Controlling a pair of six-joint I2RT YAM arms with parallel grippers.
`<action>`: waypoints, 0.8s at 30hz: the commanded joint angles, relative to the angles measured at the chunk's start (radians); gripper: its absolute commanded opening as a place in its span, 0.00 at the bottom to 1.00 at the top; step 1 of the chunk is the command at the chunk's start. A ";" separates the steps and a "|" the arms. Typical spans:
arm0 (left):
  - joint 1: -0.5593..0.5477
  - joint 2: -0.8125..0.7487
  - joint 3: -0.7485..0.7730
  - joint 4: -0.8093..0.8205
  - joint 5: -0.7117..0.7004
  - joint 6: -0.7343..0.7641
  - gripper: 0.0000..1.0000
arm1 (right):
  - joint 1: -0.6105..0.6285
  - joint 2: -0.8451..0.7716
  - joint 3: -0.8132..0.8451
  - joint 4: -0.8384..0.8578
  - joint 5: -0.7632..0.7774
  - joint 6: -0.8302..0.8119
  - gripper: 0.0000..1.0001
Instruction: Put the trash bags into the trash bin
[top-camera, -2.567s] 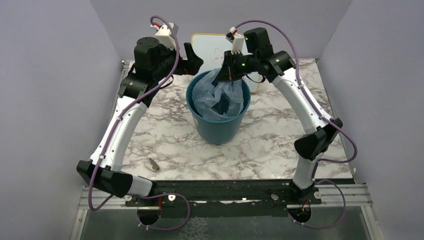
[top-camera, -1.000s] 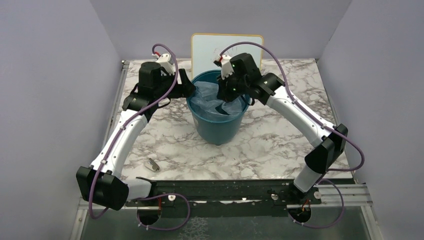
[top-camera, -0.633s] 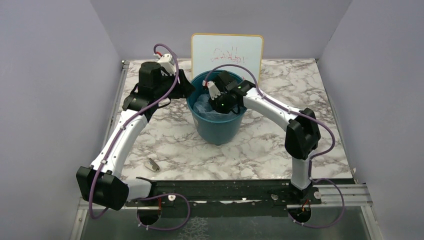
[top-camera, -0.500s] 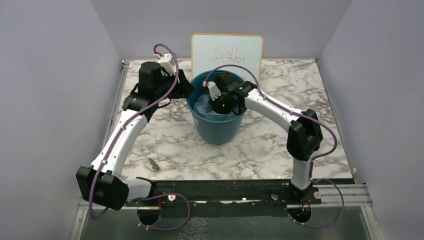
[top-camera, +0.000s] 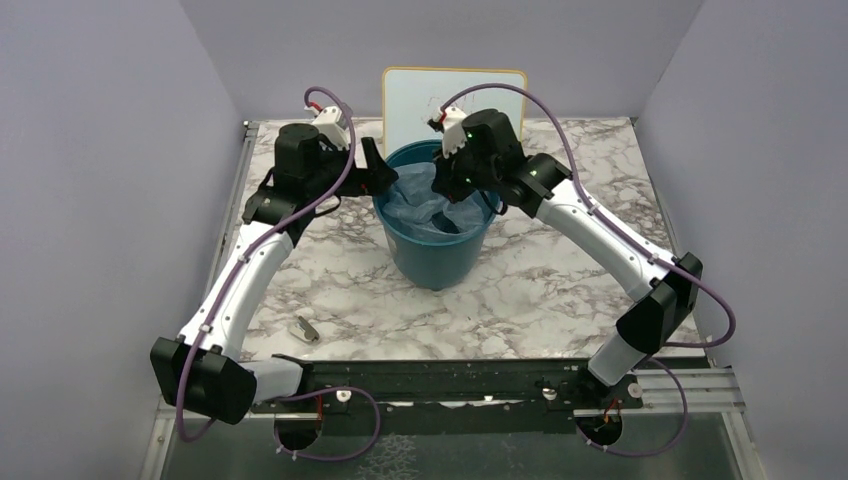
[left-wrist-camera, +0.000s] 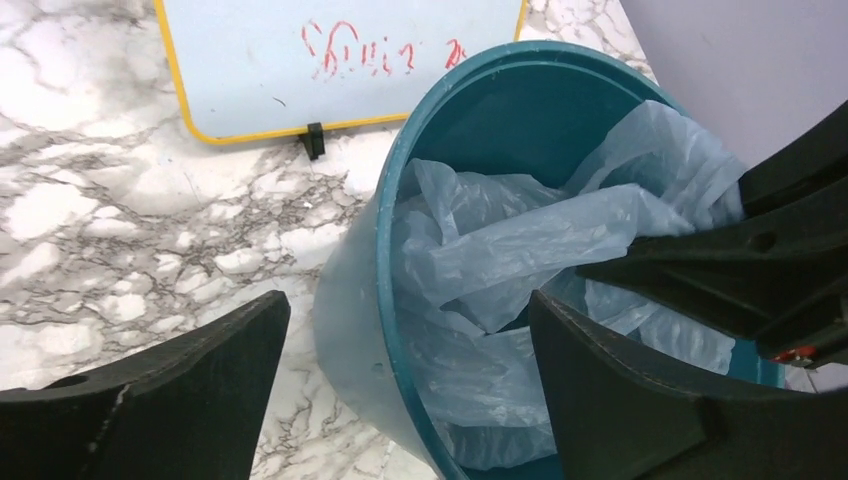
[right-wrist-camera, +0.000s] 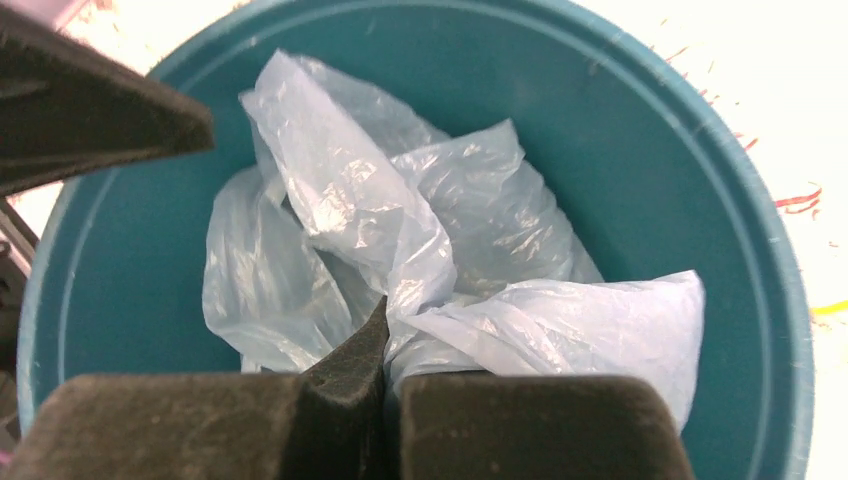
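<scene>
The teal trash bin (top-camera: 437, 255) stands mid-table, just in front of the whiteboard. The light-blue trash bag (top-camera: 415, 200) lies crumpled inside it, reaching up to the rim. My right gripper (top-camera: 452, 190) hangs over the bin's mouth, and in the right wrist view it (right-wrist-camera: 388, 320) is shut, pinching a fold of the bag (right-wrist-camera: 450, 230) above the bin's inside wall (right-wrist-camera: 650, 150). My left gripper (top-camera: 378, 178) is open at the bin's left rim. In the left wrist view it (left-wrist-camera: 410, 330) straddles the rim (left-wrist-camera: 385, 230), one finger outside and one over the bag (left-wrist-camera: 500, 250).
A whiteboard (top-camera: 420, 85) with red scribbles stands behind the bin, also seen in the left wrist view (left-wrist-camera: 330, 60). A small grey object (top-camera: 306, 328) lies on the marble table near the front left. Walls close in the left, right and back.
My right gripper plunged deep into the bin, then rose back to the rim, shut, with the bag lifted higher. The left gripper stayed at the left rim.
</scene>
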 joint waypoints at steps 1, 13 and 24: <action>0.007 -0.093 -0.010 0.057 -0.073 0.021 0.94 | -0.005 -0.003 0.064 0.044 0.077 0.085 0.02; 0.007 -0.284 -0.210 0.362 0.190 0.164 0.99 | -0.011 -0.064 0.154 0.012 -0.023 0.223 0.19; -0.028 -0.266 -0.267 0.615 0.702 0.250 0.99 | -0.011 -0.117 0.115 0.071 -0.155 0.364 0.35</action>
